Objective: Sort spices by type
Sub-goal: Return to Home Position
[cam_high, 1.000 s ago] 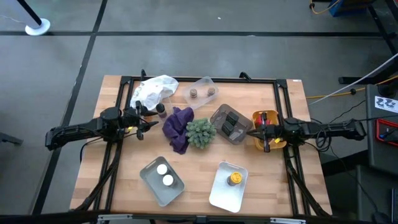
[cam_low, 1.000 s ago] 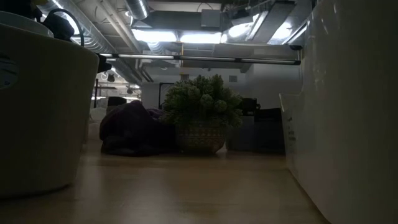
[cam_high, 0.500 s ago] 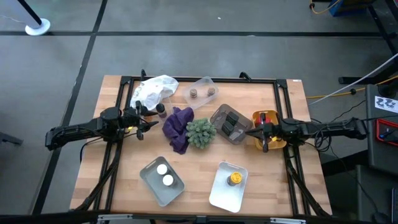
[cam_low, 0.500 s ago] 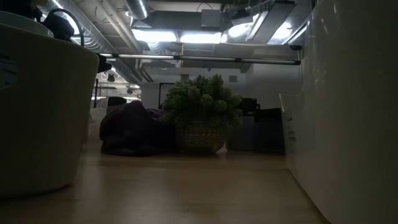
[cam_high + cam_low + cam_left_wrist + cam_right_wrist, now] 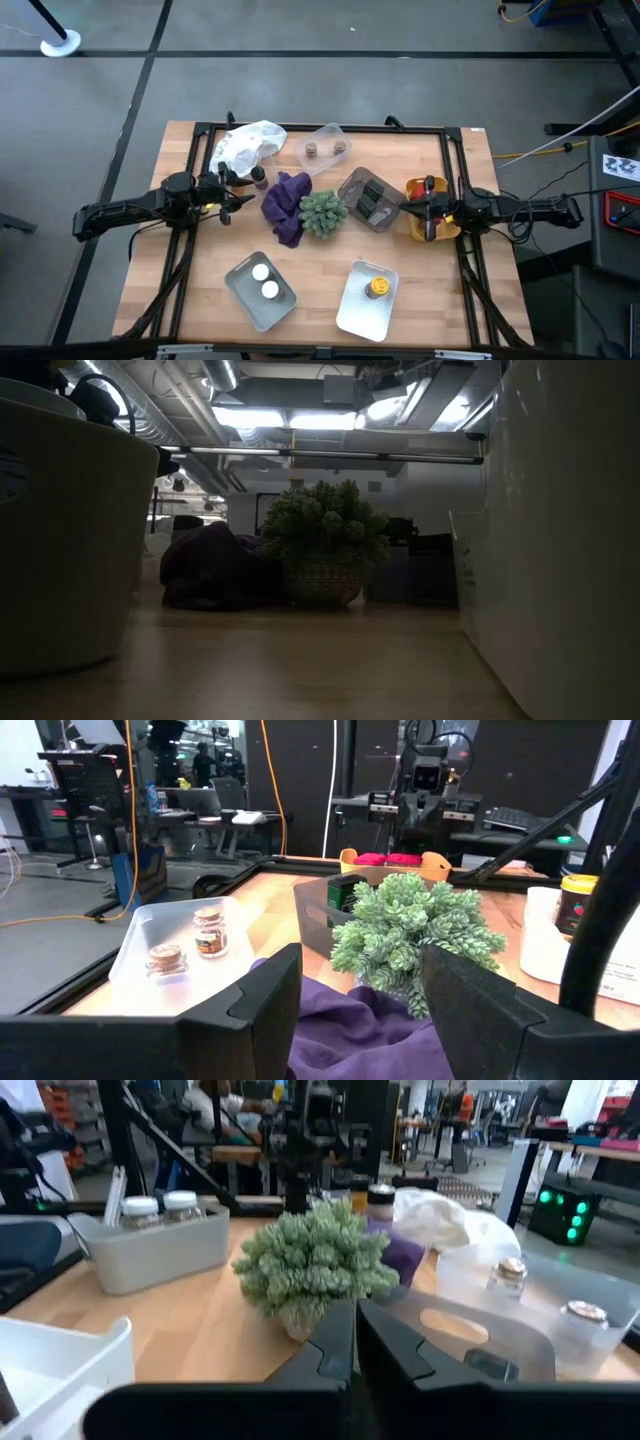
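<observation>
The high view is evenly lit; the low view is dim, backlit by glaring ceiling lights (image 5: pixel 300 420).

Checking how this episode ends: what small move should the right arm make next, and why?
Probably draw the right gripper back from the yellow bin toward its own table edge. It is shut on nothing, the yellow can already sits in the white bin, and the left gripper waits open at the left side.
</observation>
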